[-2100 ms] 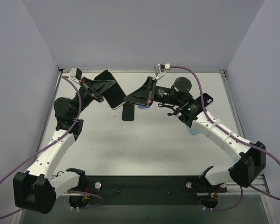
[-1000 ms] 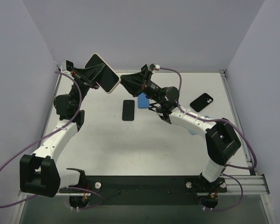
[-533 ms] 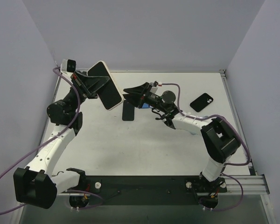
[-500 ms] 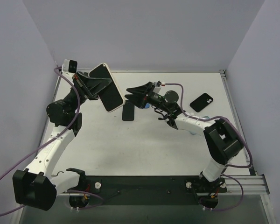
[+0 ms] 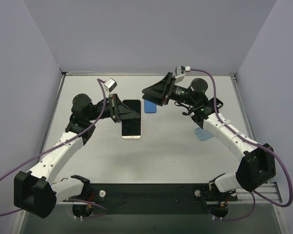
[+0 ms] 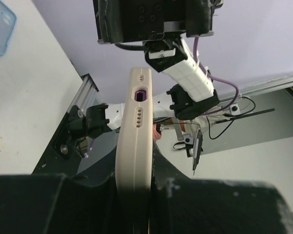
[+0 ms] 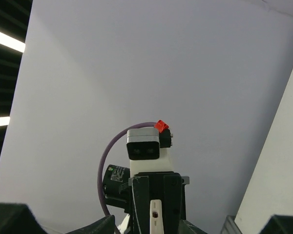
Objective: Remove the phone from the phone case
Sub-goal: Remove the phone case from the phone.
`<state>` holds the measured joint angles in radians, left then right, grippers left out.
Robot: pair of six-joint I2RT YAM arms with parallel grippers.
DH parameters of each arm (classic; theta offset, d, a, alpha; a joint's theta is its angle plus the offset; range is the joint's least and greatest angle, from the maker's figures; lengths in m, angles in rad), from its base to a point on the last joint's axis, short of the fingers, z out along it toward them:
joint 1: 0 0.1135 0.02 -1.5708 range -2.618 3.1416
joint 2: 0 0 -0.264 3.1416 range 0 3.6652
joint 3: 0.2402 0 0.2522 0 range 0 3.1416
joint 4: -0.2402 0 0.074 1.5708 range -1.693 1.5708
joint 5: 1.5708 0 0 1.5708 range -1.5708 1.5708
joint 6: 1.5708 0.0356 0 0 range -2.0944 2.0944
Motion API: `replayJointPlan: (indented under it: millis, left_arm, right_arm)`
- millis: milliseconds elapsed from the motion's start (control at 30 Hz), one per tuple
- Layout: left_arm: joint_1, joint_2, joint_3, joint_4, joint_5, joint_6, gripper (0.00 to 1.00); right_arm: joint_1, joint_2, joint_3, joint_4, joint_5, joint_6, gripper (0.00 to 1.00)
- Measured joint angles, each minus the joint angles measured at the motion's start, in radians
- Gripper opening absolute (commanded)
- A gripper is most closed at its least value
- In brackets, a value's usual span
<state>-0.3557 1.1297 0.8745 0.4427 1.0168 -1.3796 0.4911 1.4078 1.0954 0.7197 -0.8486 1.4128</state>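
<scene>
On the white table [image 5: 161, 156] a blue case [image 5: 150, 106] lies flat, and a smaller pale blue piece [image 5: 204, 134] rests well off to the right of it, beside the right arm. Nothing stands between the two grippers. The right gripper [image 5: 150, 92] hangs in the air just behind the blue case, released, its fingers spread with nothing between them. The left gripper [image 6: 135, 180] sits to the left of the blue case, clenched on the flat faces of the cream phone case [image 6: 135, 136], which it holds off the table with one long edge towards the right gripper's side. The phone [image 5: 132, 122] is still seated in that case, just left of the blue case, dark screen up.
</scene>
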Motion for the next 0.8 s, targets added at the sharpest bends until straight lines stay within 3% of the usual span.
replayJointPlan:
  millis: [267, 400, 733, 800]
  left_arm:
    - [-0.029, 0.011, -0.001, -0.09, 0.017, 0.084, 0.0]
    - [-0.029, 0.013, -0.005, -0.094, 0.017, 0.092, 0.0]
    - [-0.022, 0.039, -0.021, -0.092, 0.018, 0.094, 0.0]
    - [-0.016, 0.04, -0.024, -0.092, 0.018, 0.094, 0.0]
  right_arm:
    - [0.026, 0.092, 0.019, -0.003, -0.082, 0.002, 0.47]
    - [0.048, 0.143, 0.019, 0.042, -0.098, 0.041, 0.39]
    - [0.068, 0.109, -0.046, 0.103, -0.101, 0.063, 0.33]
    - [0.067, 0.099, -0.053, 0.102, -0.101, 0.061, 0.27]
